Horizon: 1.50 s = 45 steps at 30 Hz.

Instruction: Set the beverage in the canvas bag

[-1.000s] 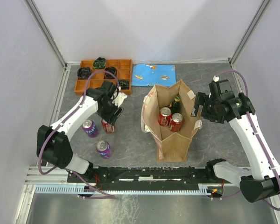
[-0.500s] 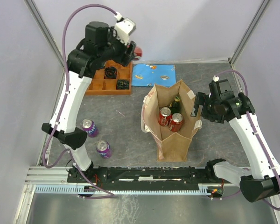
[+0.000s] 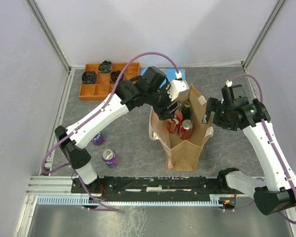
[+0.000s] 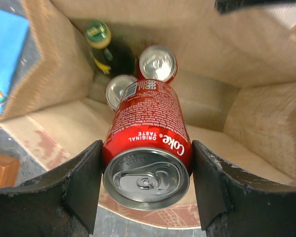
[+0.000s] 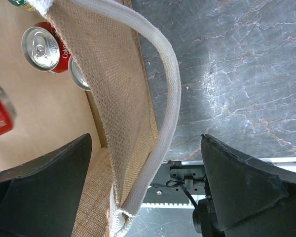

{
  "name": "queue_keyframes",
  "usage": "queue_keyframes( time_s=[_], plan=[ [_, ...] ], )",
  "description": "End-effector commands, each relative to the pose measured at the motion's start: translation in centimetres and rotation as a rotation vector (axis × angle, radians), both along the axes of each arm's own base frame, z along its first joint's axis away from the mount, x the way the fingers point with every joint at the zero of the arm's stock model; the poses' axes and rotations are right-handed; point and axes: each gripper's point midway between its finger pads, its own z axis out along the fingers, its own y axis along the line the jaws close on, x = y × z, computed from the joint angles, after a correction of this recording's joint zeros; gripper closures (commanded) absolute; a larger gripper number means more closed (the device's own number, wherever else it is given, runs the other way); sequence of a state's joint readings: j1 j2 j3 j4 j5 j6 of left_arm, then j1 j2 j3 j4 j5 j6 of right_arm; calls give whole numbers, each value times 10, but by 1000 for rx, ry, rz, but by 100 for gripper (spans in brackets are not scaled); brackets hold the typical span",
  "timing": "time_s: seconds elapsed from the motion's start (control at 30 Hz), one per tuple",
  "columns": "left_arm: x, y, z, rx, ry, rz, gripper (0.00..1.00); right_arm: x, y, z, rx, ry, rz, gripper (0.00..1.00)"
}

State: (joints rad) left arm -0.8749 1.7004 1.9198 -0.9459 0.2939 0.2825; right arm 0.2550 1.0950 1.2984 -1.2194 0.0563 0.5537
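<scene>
The grey marbled table (image 3: 133,143) carries the canvas bag (image 3: 185,148) standing upright near its middle, with an orange compartment tray (image 3: 96,90) at the far left. Beside the tray lies a flat blue sheet (image 3: 146,72), perhaps a mat, though it is largely covered from above. Two purple cans (image 3: 109,157) stand near the left front edge.

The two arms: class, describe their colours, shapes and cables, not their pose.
Left arm and right arm match: white tubular links, black joint housings, black bases. A purple cable loops along each. The left gripper and right gripper have broad matt black fingers with scuffed edges.
</scene>
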Motion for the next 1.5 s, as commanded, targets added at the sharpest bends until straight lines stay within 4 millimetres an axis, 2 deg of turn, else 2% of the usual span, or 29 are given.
queue_keyframes(
  time_s=[0.0, 0.13, 0.37, 0.57, 0.73, 0.93, 1.3, 1.47],
  plan=[
    [-9, -9, 16, -58, -117, -63, 97, 8, 3, 4, 12, -28, 2, 1],
    [-10, -19, -22, 11, -90, -62, 97, 8, 3, 6, 9, -29, 4, 1],
    [-5, -33, -70, 100, -45, -25, 97, 1, -2, 5, -5, -27, -3, 1],
    [7, -39, -107, 179, -18, 36, 97, -2, -5, 6, -21, -28, -3, 1],
    [16, -44, -124, 217, -20, 62, 97, -3, -7, 7, -29, -26, 1, 1],
    [13, -49, -137, 240, -1, 67, 97, -4, -8, 7, -36, -24, 2, 1],
    [10, -51, -173, 300, 41, 70, 97, -4, -9, 8, -42, -22, 6, 1],
    [9, -52, -181, 314, 53, 69, 95, -4, -9, 7, -45, -22, 5, 1]
  ],
)
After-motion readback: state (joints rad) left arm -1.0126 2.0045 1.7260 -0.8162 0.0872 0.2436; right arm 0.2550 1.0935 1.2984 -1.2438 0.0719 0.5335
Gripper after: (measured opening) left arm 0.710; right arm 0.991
